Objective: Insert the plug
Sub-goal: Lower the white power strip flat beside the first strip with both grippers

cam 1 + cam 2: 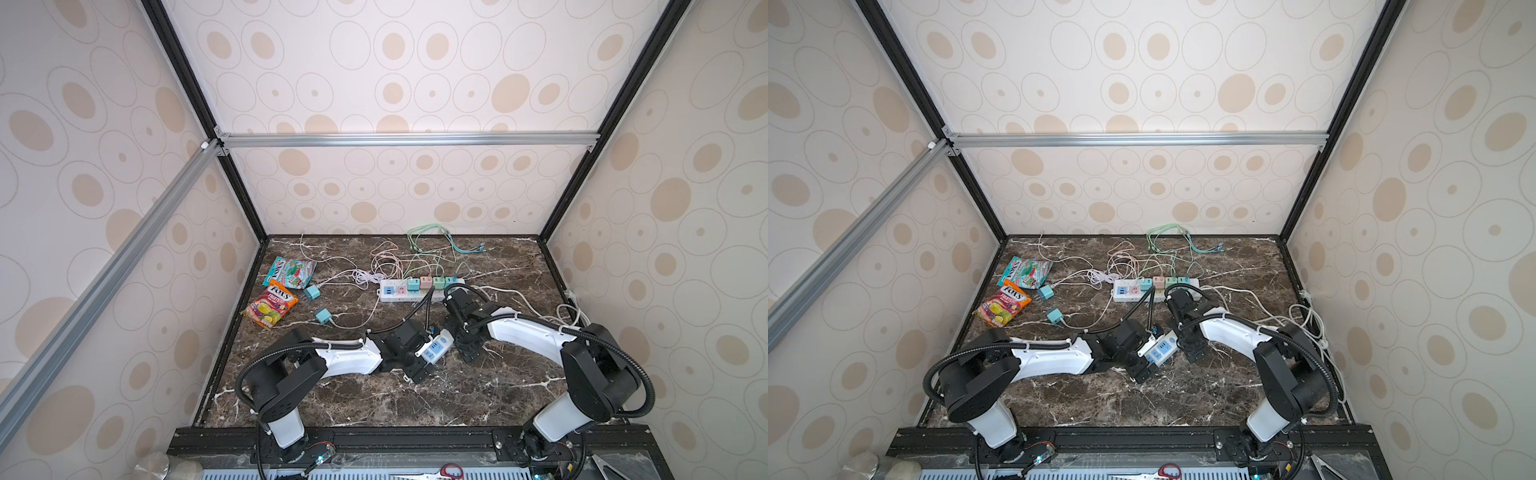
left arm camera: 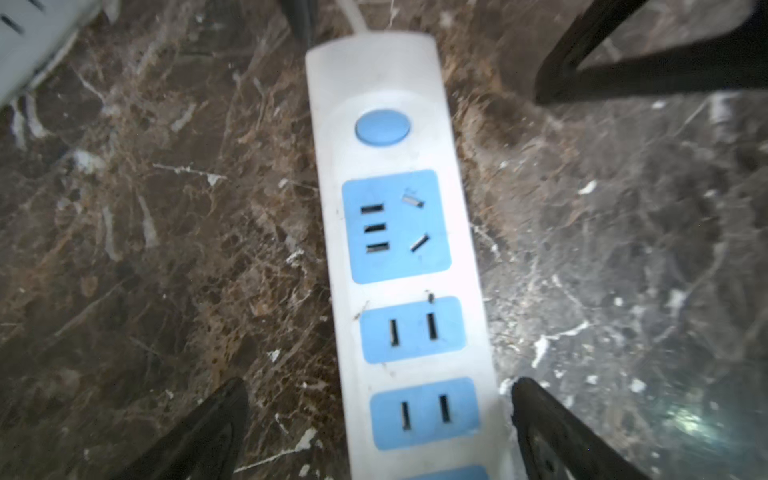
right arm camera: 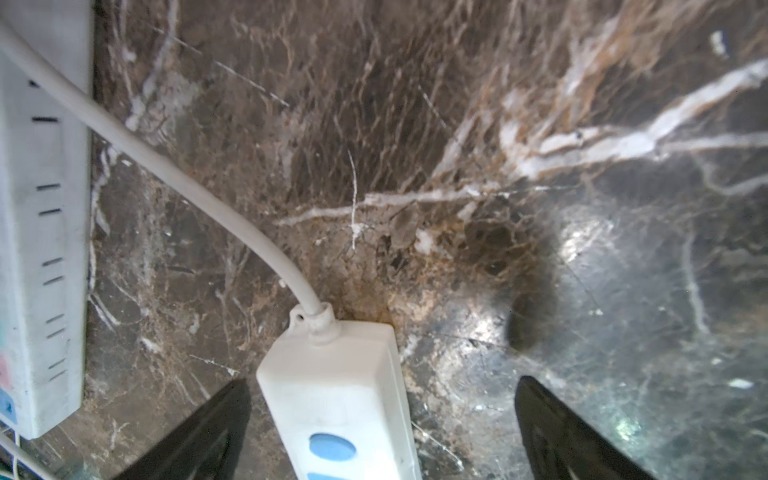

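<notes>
Both top views show the left tool (image 1: 420, 363) and the right tool (image 1: 459, 343) meeting near the middle of the marble surface (image 1: 374, 399). Each is over one end of a small power strip (image 1: 435, 347) with blue sockets, which lies flat between them. A teal plug (image 1: 311, 292) and a second teal plug (image 1: 323, 316) lie loose on the surface, well apart from the left tool on its outer side. Each trails a thin white lead, and neither tool touches them. Candy bags (image 1: 272, 307) lie just beyond those plugs. Near the right tool, on its far side, a long power strip (image 1: 399, 296) carries a row of pastel chargers.

Left wrist view: the left tool (image 2: 378, 386) stands wide open and grips nothing, with a black fingertip on either side of the small power strip (image 2: 395, 232). One fingertip (image 2: 536, 407) sits just beside the strip's edge; the other is well clear of it. The strip's round blue button (image 2: 382, 126) lies at the end away from this tool.

Right wrist view: the right tool (image 3: 382, 384) is also wide open, straddling the cord end of the small power strip (image 3: 340, 395). One finger is just beside the strip and the other well apart from it. A white cord (image 3: 187, 183) curves away from this tool toward the long power strip (image 3: 41, 208).
</notes>
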{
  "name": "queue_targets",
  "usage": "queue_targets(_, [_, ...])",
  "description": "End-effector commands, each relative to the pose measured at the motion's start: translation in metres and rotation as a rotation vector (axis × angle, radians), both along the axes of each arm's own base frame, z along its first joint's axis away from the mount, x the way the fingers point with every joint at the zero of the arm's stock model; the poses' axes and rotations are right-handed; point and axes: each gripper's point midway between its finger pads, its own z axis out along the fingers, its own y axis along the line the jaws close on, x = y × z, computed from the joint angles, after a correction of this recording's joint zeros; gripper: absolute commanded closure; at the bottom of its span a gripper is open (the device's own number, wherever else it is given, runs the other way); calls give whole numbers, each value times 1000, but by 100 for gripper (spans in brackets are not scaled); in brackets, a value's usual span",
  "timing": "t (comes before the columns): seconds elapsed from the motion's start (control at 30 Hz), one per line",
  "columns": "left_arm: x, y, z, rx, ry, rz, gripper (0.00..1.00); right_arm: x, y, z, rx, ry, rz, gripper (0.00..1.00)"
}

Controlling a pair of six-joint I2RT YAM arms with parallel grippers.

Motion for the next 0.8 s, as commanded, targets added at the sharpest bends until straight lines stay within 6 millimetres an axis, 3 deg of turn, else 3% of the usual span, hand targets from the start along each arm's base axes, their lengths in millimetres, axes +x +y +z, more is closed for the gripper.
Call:
queue_targets(0.0, [8, 18, -11, 120, -56, 17, 2, 8, -14, 19, -68, -93, 80, 0])
queue_targets(0.17, [15, 41, -16, 194, -55, 52, 2, 33, -16, 46, -149, -282, 296, 0])
queue_targets(0.3, [20, 47, -10, 192, -63, 52, 2, 62, 27, 66, -22, -514, 596, 1])
queue_targets(0.4, [23, 49, -7, 186, -60, 60, 2, 76, 59, 80, 28, -586, 800, 1])
queue_targets(0.5, [27, 50, -6, 170, -52, 75, 2, 86, 75, 71, 53, -524, 871, 2])
queue_targets(0.77, [35, 61, -7, 173, -55, 141, 1, 105, 60, 32, 36, -397, 726, 2])
